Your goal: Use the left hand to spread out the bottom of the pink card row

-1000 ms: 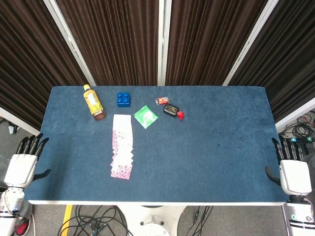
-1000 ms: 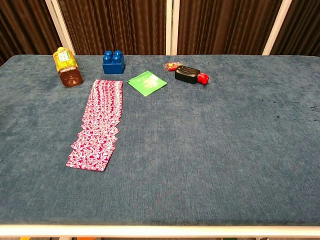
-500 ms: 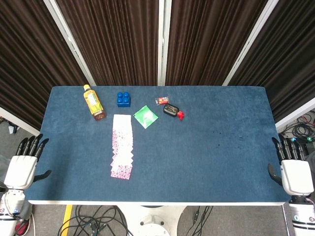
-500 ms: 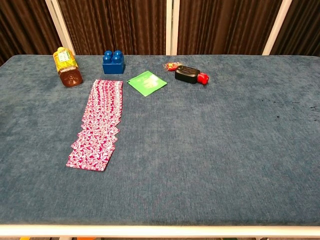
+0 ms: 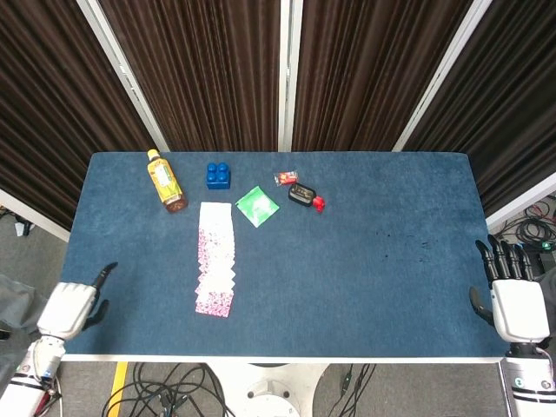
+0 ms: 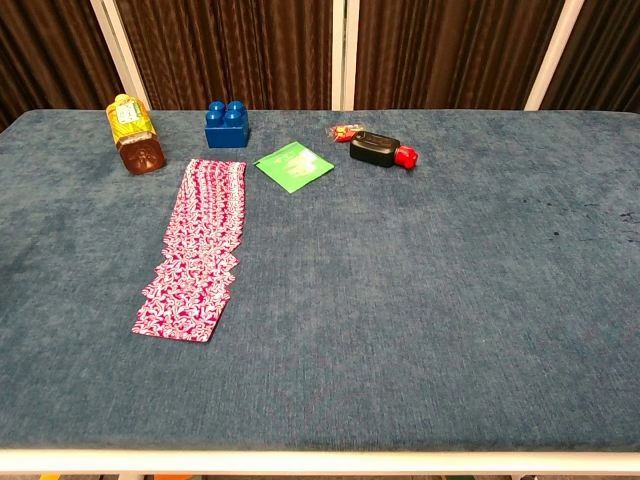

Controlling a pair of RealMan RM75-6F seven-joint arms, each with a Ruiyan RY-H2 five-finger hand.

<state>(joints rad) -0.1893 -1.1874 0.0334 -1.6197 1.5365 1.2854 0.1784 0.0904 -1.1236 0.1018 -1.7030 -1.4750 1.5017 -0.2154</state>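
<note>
Pink card row [image 5: 215,259], left of centre on the blue table [image 5: 365,269], overlapping, patterned backs up. Upper left: bottle [image 5: 164,182], label unreadable; blue block [image 5: 218,175]; green packet [image 5: 257,206]. Left hand [image 5: 71,306] lower left, finger pose unclear. Right hand [image 5: 514,300] lower right, fingers spread, empty.

The pink card row [image 6: 194,249] lies flat on the blue surface [image 6: 420,300], in its left half. The cards bear a pink and white pattern and overlap one another in a long strip that runs from far to near, leaning slightly left toward the near end. The far part is a tidy, straight-edged band. Toward the near end the cards sit a little askew, their corners jutting out along both sides.
</note>
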